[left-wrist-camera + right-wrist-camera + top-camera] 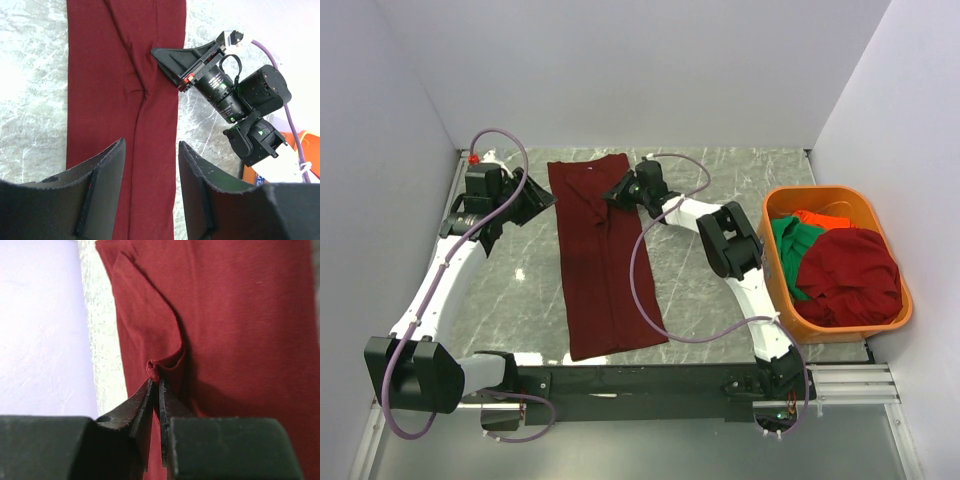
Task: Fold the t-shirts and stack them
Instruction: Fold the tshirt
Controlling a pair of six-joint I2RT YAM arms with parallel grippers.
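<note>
Evidently the folding step is under way on the long, dark maroon-red cloth t-shirt [605, 260]. It is lying on the grey marbled surface [700, 290] between the two arms, narrowed into a lengthwise strip running from the far side toward the near edge. The right jaws are pressing together on a small puckered tuck of cloth [155, 369] in from the strip's right edge near its far end, as the right wrist view is showing. The left jaws are standing apart, gripping nothing, and are hovering just beside the strip's left edge at about the same far end. In the left wrist view, maroon cloth is showing through the gap between them.

Off to the right, the rigid orange plastic basket [778, 285] is holding three more shirts: a green cloth t-shirt [786, 245], an orange-red cloth t-shirt [810, 217] behind it, and a second dark maroon-red t-shirt [850, 275] heaped across most of it. None of these is folded, so the task is looking to be at an early stage.

The next move is probably calling for the left jaws to come down and pinch the left corner. Both arms could then be carrying the far end toward the near hem in one even fold. Lifting with only the right side pinched is likely risking a skewed crease.
</note>
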